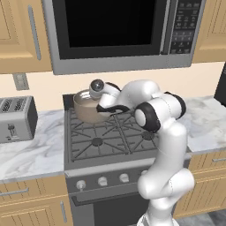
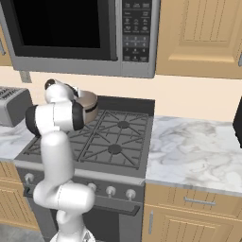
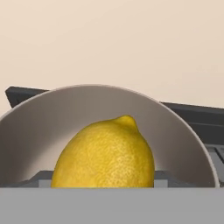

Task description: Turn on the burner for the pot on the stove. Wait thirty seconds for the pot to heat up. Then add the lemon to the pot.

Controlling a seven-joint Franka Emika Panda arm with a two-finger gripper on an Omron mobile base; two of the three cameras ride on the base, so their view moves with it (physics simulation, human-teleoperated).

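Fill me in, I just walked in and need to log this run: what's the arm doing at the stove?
The white arm is reaching over the stove to the pot on the back left burner. In the hand view the lemon sits close in front of the camera, with the pot's pale inside curving behind it. Whether the gripper is gripping the lemon can't be told, since its fingertips are hidden. A toaster stands on the counter to the left.

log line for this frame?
phase: lemon drop | lemon: close before hand camera, pot wall behind | pot: rear-left grate of stove | grip: unclear
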